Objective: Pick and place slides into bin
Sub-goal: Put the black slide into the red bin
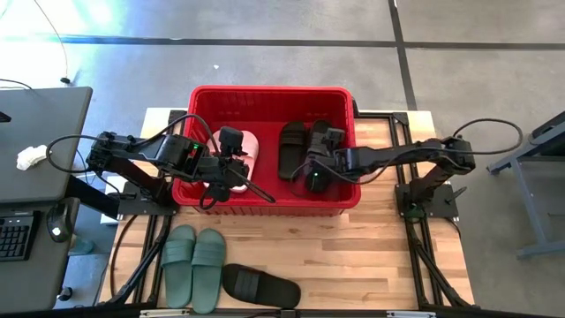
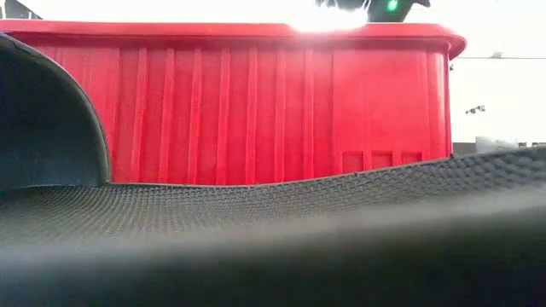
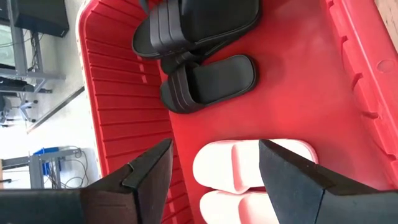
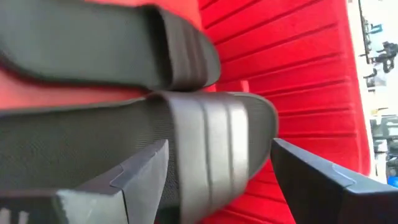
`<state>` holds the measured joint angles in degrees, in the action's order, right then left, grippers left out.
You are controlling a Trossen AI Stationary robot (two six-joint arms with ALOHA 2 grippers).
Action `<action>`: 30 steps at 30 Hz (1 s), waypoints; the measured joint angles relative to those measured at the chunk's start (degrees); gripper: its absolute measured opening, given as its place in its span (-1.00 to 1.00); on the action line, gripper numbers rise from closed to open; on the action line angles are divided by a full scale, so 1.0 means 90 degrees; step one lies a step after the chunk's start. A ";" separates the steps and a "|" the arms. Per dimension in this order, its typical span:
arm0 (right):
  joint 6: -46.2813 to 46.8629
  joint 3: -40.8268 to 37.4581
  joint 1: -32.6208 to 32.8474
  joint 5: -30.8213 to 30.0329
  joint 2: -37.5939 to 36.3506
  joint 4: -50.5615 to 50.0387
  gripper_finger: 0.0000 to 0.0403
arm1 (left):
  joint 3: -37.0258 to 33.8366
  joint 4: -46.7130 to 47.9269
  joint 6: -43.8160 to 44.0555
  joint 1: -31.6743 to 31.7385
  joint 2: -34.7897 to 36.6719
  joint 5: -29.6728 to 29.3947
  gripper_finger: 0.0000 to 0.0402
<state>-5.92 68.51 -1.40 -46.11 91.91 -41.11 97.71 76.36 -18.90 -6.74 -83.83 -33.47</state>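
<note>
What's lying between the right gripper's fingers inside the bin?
A black slide lies between the right gripper's open fingers, strap end on, in the red bin; the right wrist view shows it.

Place: robotics lab, as you see.
Evidence: wooden table [image 1: 353,238] on metal frame, concrete floor [image 1: 265,53], desk with keyboard [image 1: 16,238].

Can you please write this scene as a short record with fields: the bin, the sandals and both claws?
bin: red bin at the table's middle
inside bin: pink sandals on the left, black sandals on the right
on table: green sandals and one black sandal, in front of the bin
left claw: open, over the pink sandals, holding nothing
right claw: open, fingers either side of a black sandal in the bin
</note>
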 joint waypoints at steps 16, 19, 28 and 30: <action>0.0109 0.0000 -0.0013 0.1133 -0.2503 0.1266 0.35 | 0.0002 -0.0018 0.0814 0.0003 0.0002 0.0028 0.10; 0.0254 0.0003 -0.0010 0.2649 -0.3059 0.1807 0.35 | 0.0002 -0.0090 0.1068 0.0005 0.0002 0.0260 0.10; 0.0261 0.0010 0.0423 0.5743 -0.4068 0.2124 0.35 | 0.0002 -0.1199 0.1321 0.0000 0.0002 0.1813 0.10; 0.0016 0.0010 0.0752 0.5865 -0.4096 0.2089 0.35 | 0.0002 -0.1465 0.1319 0.0000 0.0002 0.2077 0.10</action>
<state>-5.77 68.60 5.37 6.67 55.05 -22.31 97.73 63.17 -7.03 -6.74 -83.81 -14.78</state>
